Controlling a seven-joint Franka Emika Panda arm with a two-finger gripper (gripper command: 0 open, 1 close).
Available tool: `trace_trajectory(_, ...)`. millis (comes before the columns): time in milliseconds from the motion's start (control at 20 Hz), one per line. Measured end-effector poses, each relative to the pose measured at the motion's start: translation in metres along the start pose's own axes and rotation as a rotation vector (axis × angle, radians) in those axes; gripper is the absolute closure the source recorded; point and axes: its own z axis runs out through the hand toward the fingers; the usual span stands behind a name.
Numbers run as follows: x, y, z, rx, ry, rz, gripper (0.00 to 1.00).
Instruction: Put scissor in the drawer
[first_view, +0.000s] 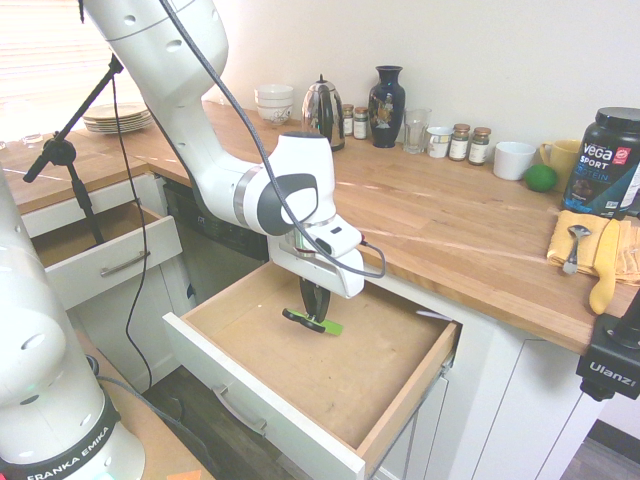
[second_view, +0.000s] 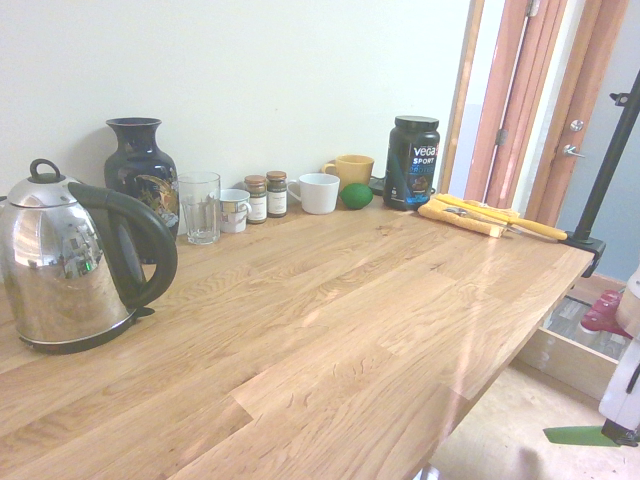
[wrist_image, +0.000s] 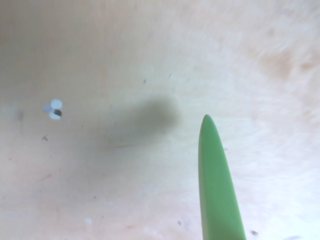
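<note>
Green plastic marks the scissor (first_view: 312, 321), which hangs level inside the open drawer (first_view: 390, 415), pinched by the closed hand (first_view: 315, 303) that points straight down over the bare light-brown wood floor. The scissor sits just above that floor, toward the drawer's far left part; whether it touches the wood cannot be told. In the wrist view the green blade cover (wrist_image: 216, 185) rises as a tapered tip over pale wood, with a soft shadow (wrist_image: 150, 117) beside it. The second exterior view catches only the green tip (second_view: 582, 435) at the lower right, past the edge of the counter (second_view: 330, 330). The drawer's white front carries a metal bar handle (first_view: 238, 410). To the left stands a smaller drawer (first_view: 105, 250), also pulled open. On the counter's far side stand a steel kettle (first_view: 324, 112), a dark vase (first_view: 386, 106), a glass (first_view: 416, 130), spice jars (first_view: 469, 143), a white mug (first_view: 513, 160), a yellow mug (first_view: 560, 157) and a green ball (first_view: 541, 178). Further right are a black protein tub (first_view: 612, 165) and a yellow cloth (first_view: 596, 243) with a spoon (first_view: 575, 247) lying on it.
</note>
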Motion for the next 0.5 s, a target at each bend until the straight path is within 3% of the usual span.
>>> trace_trajectory(500, -0.006, -0.023, 0.033, -0.017, -0.029, -0.011, 1.0)
